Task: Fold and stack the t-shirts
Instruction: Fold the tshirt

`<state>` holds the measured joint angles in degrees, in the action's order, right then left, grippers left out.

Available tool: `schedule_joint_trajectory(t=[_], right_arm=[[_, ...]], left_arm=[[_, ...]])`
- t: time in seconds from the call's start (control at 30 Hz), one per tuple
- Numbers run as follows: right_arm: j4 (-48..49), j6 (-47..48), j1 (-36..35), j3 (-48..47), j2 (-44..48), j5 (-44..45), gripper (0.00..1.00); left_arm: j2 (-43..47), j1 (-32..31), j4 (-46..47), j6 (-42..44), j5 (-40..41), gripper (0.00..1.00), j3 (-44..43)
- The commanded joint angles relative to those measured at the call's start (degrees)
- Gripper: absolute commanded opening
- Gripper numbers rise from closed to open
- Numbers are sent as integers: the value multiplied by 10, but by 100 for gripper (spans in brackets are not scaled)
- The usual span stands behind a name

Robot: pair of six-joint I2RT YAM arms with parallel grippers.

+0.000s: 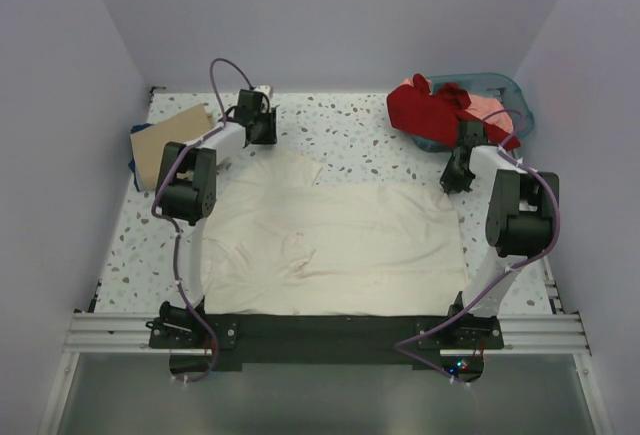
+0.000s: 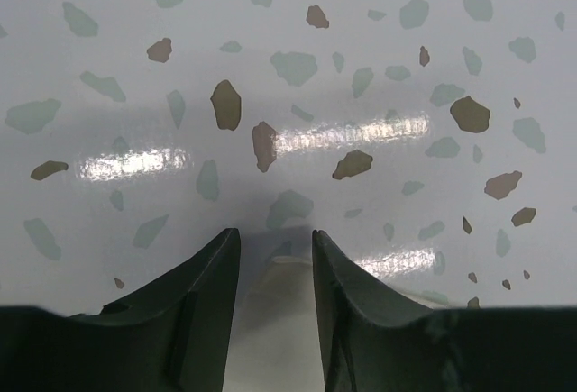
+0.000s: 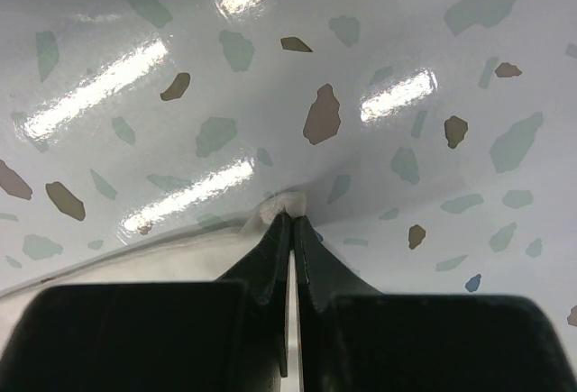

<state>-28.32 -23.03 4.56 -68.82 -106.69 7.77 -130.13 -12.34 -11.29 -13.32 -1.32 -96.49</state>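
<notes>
Cloth comes first: the cream t-shirt lies spread nearly flat across the middle of the table. A flap that is probably a sleeve reaches toward 11 o'clock, and shallow wrinkles show near the shirt's centre.

The right gripper sits at the shirt's 2 o'clock corner. In its wrist view the jaws are pressed almost together, with a small nub of cream fabric pinched at the very tips. The left gripper is just beyond the flap at 11 o'clock. Its jaws are parted by a moderate gap, low over the speckled surface and gripping nothing. A pale strip of cloth shows between them at the bottom of its wrist view.

The step in hand looks like taking both far corners to start a fold. The left jaws seem to sit past the cloth edge, so they should draw back toward 6 o'clock over the fabric before closing. The right pinch looks thin and may slip, so a deeper bite is safer. Both corners should then rise together with the edge between them kept taut.

Further out, a folded tan shirt rests on a dark blue shirt at 10 o'clock, likely the stack. A red shirt and a salmon-pink shirt are heaped in the teal basket at 1 o'clock.
</notes>
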Motion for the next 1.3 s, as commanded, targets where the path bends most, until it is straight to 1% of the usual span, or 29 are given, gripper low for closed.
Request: schedule_joint_trajectory(t=[0.0, 0.07, 0.37, 0.5, 0.6, 0.63, 0.7, 0.73, 0.8, 1.07, 1.27], right_arm=[[-31, 3, 0, 3, 2, -6, 0], [-32, 2, 0, 3, 1, -6, 0], [-33, -1, 0, 6, -3, -6, 0], [-34, -1, 0, 6, -3, -6, 0], [-37, -1, 0, 4, -5, -6, 0], [-37, 0, 0, 2, -5, -6, 0], [-41, 0, 0, -1, -7, -2, 0], [-43, 0, 0, -4, -7, -2, 0], [-46, -2, 0, -7, -8, 1, 0], [-55, -6, 0, -26, 7, 8, 0], [-69, -9, 0, -69, -9, 7, 0]], left_arm=[[-17, 3, -1, 14, -14, 40, -10], [-14, 3, -3, 18, -14, 38, 1], [27, 3, 14, 22, -20, 36, 73], [29, 2, 22, 18, -31, 34, 86], [20, 2, 23, 15, -41, 28, 81], [17, 2, 23, 15, -42, 23, 79], [12, 2, 23, 15, -47, 17, 73], [9, 2, 24, 13, -47, 10, 71], [3, 2, 25, 11, -45, 0, 64], [12, 2, 65, -17, -46, 0, 46], [-26, 3, 52, -19, -60, 0, -23]])
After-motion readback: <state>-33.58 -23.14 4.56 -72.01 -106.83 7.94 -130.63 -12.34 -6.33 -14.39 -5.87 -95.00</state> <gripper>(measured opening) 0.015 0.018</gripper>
